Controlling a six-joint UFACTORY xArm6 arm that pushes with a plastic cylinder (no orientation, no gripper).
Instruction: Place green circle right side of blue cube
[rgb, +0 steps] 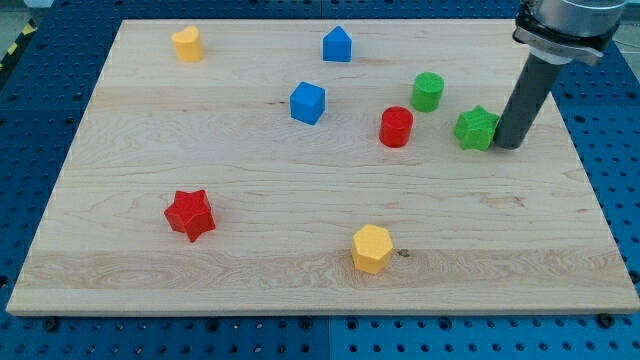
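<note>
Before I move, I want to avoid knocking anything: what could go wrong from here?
My tip is against the green star, not the green circle; pushing left could shove the star instead. The red cylinder lies between the circle and the blue cube, so it might get bumped.

Robotics lab, wooden board (300, 200), blue pegboard (610, 150)
</note>
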